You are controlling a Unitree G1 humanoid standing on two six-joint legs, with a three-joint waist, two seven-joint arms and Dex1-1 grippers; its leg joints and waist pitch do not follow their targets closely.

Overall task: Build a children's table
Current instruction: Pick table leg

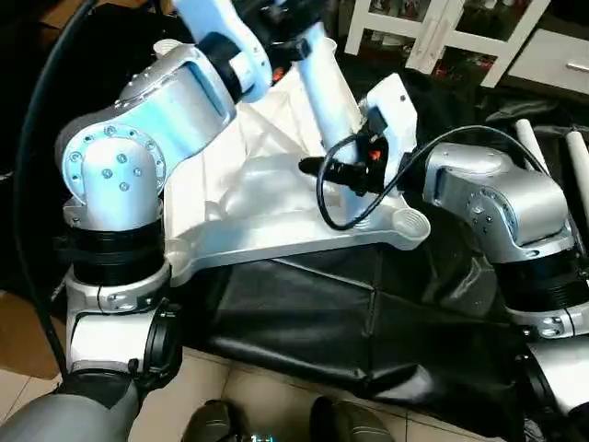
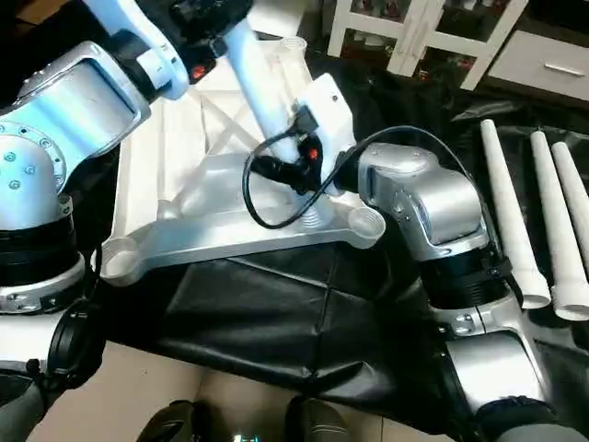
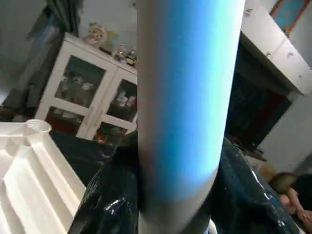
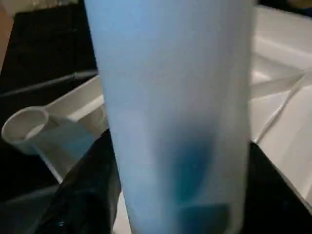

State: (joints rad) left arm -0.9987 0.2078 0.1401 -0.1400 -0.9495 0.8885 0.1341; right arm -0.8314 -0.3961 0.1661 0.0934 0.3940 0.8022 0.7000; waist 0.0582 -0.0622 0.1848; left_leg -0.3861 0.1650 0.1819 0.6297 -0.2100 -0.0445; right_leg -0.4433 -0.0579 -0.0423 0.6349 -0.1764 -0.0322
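Observation:
The children's table's white tabletop (image 2: 212,198) lies ribbed side up on the black-draped work table, with a round socket (image 2: 368,222) at its near right corner. One white tube leg (image 2: 259,92) slants down over the tabletop's right side. My left gripper (image 2: 210,20) is shut on the leg's upper part, and the tube (image 3: 187,102) stands close before that wrist camera. My right gripper (image 2: 287,171) sits at the leg's lower end, and the tube (image 4: 170,112) passes right in front of its camera. Three more legs (image 2: 508,212) lie side by side at the right.
A white glass-door cabinet (image 2: 405,37) and a white drawer unit (image 2: 543,64) stand behind the work table. The black cloth (image 2: 276,304) hangs over the near edge above a tiled floor. A person (image 3: 292,190) shows at the edge of the left wrist view.

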